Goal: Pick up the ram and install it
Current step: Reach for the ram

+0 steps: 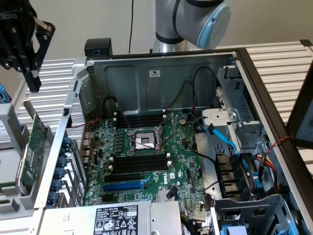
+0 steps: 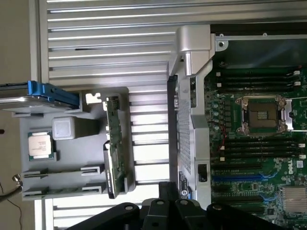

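Wrist view: gripper (image 2: pixel 165 211) sits nearest the camera; can't tell if the jaws are released or clenched. Beyond it, the ram (image 2: pixel 113 120) stands on edge in the gray holder (image 2: pixel 72 179) on the slatted tabletop (image 2: pixel 110 43), at right angles to the expansion card (image 2: pixel 112 172), apart from the gripper. CPU (image 2: pixel 41 145) lies in the same holder. Exterior view: gripper (image 1: pixel 24 49) hangs above the holder, outside the open case (image 1: pixel 161 73). Black memory slots (image 1: pixel 139 161) flank the motherboard's socket (image 1: pixel 145 141).
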You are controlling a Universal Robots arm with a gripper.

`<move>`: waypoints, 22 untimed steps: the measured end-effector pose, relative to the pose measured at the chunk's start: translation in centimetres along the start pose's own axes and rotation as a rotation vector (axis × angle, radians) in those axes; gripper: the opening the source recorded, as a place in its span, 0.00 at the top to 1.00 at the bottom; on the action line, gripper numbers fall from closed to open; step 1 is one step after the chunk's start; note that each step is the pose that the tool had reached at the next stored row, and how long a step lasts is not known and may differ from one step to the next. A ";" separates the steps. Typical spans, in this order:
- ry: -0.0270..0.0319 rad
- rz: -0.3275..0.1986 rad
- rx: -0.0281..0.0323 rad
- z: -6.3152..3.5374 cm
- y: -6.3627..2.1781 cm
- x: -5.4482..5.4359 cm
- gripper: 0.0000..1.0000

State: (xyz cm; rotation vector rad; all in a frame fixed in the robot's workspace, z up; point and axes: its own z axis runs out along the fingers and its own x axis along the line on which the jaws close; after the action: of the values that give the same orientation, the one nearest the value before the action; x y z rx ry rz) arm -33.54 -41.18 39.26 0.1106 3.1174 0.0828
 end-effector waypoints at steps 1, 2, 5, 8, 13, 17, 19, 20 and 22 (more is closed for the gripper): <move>0.0000 0.000 0.0000 -0.01 -0.08 0.5 0.89; 0.0000 0.000 0.0000 -0.03 -0.16 0.9 0.89; 0.0000 0.000 0.0000 -0.07 -0.39 2.2 0.89; 0.0000 0.000 0.0000 -0.10 -0.62 3.6 0.89; 0.0000 0.000 0.0000 -0.16 -0.95 5.9 0.89; 0.0001 0.000 0.0000 -0.22 -1.24 7.7 0.89; 0.0000 0.000 -0.0001 -0.24 -1.41 8.6 0.89; 0.0000 0.000 0.0000 -0.25 -1.50 9.0 0.89; 0.0000 0.000 0.0000 -0.28 -1.70 9.9 0.89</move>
State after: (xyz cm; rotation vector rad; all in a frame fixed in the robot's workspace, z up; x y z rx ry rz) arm -43.54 -42.18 39.26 0.1105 3.1174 0.0829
